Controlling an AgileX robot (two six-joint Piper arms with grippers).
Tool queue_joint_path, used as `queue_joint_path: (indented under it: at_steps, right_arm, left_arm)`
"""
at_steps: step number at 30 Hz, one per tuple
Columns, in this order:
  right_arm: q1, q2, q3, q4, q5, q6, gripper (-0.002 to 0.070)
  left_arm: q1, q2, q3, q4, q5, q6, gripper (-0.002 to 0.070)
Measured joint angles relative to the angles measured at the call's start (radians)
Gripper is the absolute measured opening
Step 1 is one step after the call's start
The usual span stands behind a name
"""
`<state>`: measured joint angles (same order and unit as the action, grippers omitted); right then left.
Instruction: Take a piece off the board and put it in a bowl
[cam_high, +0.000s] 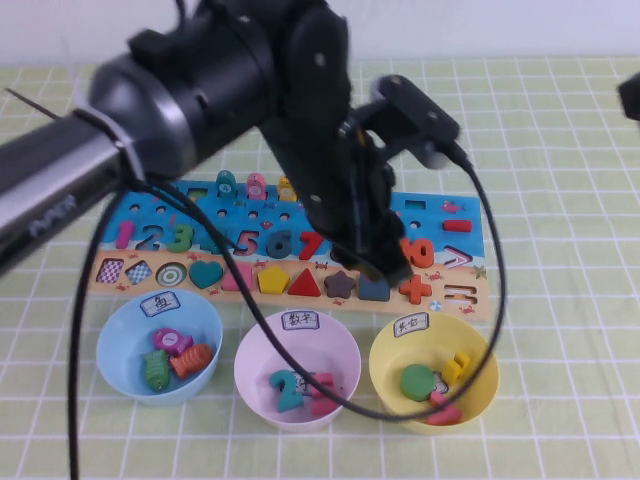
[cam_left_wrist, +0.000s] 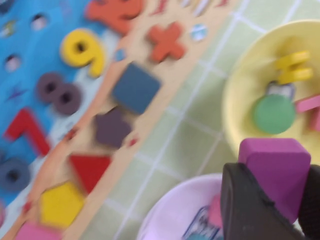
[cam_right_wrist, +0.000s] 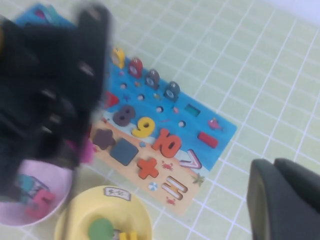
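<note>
High view first: my left arm crosses the picture from the left and reaches down over the puzzle board (cam_high: 150, 215), which I take as my landmark. Just in front of the board's tan strip, on the green checked tabletop (cam_high: 560, 180), three bowls stand in a row: the light blue bowl (cam_high: 113, 345) at the left, the pale pink bowl (cam_high: 252, 360) in the middle, the yellow bowl (cam_high: 484, 372) at the right, each holding a few pieces. The left end effector (cam_high: 385, 265) hangs over the board's front edge, above the gap between the pink and yellow bowls. From the left wrist view, its fingers (cam_left_wrist: 247, 210) are closed on the magenta-purple piece (cam_left_wrist: 275, 165), lifted clear of the board, with the yellow bowl's rim just beside it. A dark blue square (cam_left_wrist: 135, 87) sits in the board's strip. The right end effector (cam_right_wrist: 285, 200) is well off the board's right end; it is shut, holding nothing.
</note>
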<state>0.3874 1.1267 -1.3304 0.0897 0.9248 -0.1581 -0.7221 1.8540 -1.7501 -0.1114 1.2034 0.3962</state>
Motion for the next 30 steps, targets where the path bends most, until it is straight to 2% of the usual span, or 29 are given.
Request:
queue_joint_path:
  at_steps: [5,12,18,30]
  right_arm:
    - [0.000,-0.158,0.066,0.026,-0.002,0.000,-0.0017]
    - [0.000,-0.287,0.089,0.051,0.030,0.000,-0.0017]
    - [0.000,-0.311,0.089,0.053,0.083,0.000,-0.0017]
    - [0.000,-0.311,0.089,0.036,0.148,-0.017,-0.0017]
  left_arm:
    - [-0.060,0.047,0.000,-0.002,-0.019,0.004,0.0184]
    - [-0.070,0.128,0.000,-0.006,-0.058,0.004,0.0184]
    - [-0.076,0.198,0.000,-0.031,-0.063,0.004,0.0184]
    - [-0.136,0.271,0.000,-0.031,-0.090,0.052,0.0184]
